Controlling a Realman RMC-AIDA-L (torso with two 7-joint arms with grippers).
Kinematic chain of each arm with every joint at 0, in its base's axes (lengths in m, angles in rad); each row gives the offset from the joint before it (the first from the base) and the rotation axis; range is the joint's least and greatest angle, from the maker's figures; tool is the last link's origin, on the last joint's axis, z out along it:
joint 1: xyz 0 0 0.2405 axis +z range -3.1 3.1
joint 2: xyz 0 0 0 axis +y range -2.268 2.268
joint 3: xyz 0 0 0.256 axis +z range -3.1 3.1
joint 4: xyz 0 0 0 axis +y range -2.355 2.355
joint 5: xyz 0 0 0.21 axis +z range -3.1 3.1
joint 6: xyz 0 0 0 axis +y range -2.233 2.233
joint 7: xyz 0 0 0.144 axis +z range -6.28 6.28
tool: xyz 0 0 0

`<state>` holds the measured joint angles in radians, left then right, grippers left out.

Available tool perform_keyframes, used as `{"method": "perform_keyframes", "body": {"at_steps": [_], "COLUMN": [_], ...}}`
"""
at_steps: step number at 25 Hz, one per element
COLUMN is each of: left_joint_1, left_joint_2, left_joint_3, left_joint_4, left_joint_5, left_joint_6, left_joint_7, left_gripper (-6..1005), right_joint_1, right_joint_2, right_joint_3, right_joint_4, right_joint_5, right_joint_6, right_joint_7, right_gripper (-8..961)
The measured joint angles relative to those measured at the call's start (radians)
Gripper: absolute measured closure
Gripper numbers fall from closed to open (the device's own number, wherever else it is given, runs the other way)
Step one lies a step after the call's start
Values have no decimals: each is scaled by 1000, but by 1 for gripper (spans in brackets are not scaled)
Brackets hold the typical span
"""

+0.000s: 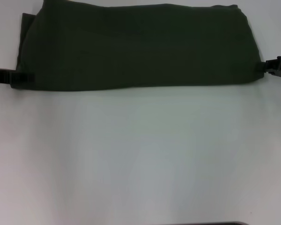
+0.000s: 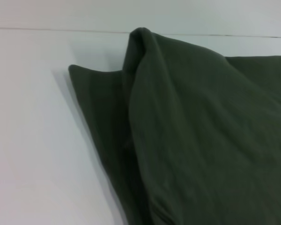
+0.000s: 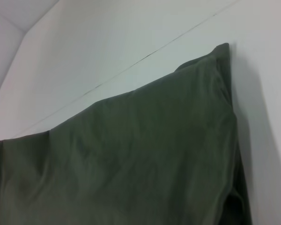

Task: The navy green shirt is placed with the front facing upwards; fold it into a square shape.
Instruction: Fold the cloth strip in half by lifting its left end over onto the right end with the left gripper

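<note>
The navy green shirt (image 1: 136,47) lies across the far part of the white table (image 1: 140,159), folded into a wide band with only plain green cloth showing. My left gripper (image 1: 19,78) is at the band's near left corner, open and starting to close. My right gripper (image 1: 266,67) grips the near right corner, where the cloth pulls to a point. The left wrist view shows the shirt (image 2: 196,136) doubled over in layers, one fold rising to a peak. In the right wrist view the shirt (image 3: 145,154) spreads smooth to a far corner. No lettering or collar shows.
Bare white tabletop runs from the shirt's near edge to the front of the table. A white wall (image 3: 107,37) rises behind the table's far edge. A dark strip (image 1: 215,223) sits at the bottom of the head view.
</note>
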<state>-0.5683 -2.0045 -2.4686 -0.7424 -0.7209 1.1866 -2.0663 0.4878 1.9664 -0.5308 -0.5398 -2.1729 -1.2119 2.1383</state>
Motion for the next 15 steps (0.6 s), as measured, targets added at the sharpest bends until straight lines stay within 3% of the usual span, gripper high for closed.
{"method": "perform_keyframes", "body": {"at_steps": [3, 8, 15], "left_joint_1": [-3, -3, -3], "left_joint_2": [0, -1, -1], "left_joint_3": [-1, 0, 0], "left_joint_4": [0, 0, 4], "left_joint_5": [3, 8, 13], "left_joint_6": [-7, -13, -13], "left_joint_7": [0, 0, 0], "left_gripper": [379, 626, 865], "right_joint_1": [2, 3, 3], "right_joint_2": [0, 0, 0], "right_joint_3": [0, 0, 0], "right_joint_4": [0, -1, -2], "right_joint_5": [0, 1, 1], "right_joint_6": [-1, -1, -1], "right_joint_7": [0, 0, 0], "right_gripper": [944, 944, 943]}}
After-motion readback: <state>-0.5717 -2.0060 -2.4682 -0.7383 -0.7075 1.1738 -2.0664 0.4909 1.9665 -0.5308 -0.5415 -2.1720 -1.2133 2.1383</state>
